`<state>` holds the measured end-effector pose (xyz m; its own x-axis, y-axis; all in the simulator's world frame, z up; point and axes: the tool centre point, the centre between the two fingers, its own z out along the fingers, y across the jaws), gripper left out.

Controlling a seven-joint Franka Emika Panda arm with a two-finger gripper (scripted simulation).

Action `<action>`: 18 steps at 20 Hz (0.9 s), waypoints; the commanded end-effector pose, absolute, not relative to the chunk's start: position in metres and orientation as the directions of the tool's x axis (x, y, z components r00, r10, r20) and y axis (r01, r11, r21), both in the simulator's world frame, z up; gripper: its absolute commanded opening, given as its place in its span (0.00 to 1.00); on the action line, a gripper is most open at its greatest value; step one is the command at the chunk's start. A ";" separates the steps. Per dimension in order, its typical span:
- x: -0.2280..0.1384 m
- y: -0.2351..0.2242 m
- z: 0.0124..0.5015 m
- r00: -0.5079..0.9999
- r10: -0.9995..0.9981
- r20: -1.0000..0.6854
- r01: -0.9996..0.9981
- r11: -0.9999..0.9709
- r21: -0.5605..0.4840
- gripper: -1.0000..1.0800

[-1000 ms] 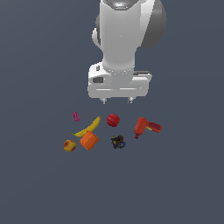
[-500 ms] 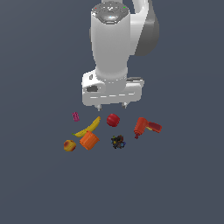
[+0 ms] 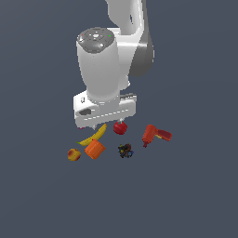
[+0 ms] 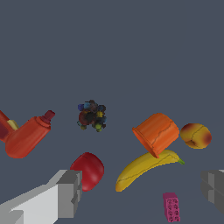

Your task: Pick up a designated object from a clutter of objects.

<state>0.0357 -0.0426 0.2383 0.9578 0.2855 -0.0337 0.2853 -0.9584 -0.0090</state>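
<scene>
Pincer (image 4: 140,192) wide open, empty, poised over banana (image 4: 146,166) and apple (image 4: 89,170). Peach (image 3: 74,155) at clutter's edge, just beside cup (image 3: 95,149). Best to shift over peach, descend straight, keep fingers (image 4: 65,192) off cup.

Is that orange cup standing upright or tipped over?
Tipped. In the wrist view the orange cup leans against the banana, its side wall facing the camera.

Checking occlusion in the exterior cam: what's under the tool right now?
Under the open tool lie the banana, the red apple and a pink piece. From the exterior view the tool covers most of the pink piece and the apple's top edge. The peach sits clear, beside the orange cup.
</scene>
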 end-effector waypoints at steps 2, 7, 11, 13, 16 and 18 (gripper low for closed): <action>0.044 -0.060 0.224 0.936 0.352 -0.032 0.351 -0.936 -0.007 0.96; 0.054 -0.086 0.204 0.897 0.442 -0.030 0.442 -0.897 -0.005 0.96; 0.060 -0.107 0.186 0.859 0.511 -0.027 0.511 -0.860 -0.004 0.96; 0.063 -0.117 0.178 0.839 0.544 -0.026 0.544 -0.839 -0.004 0.96; 0.066 -0.133 0.164 0.805 0.592 -0.024 0.592 -0.806 -0.004 0.96; 0.068 -0.144 0.155 0.782 0.623 -0.022 0.623 -0.782 -0.004 0.96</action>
<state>0.0663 -0.1355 0.1623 0.8005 0.5988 -0.0233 0.5989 -0.8008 -0.0043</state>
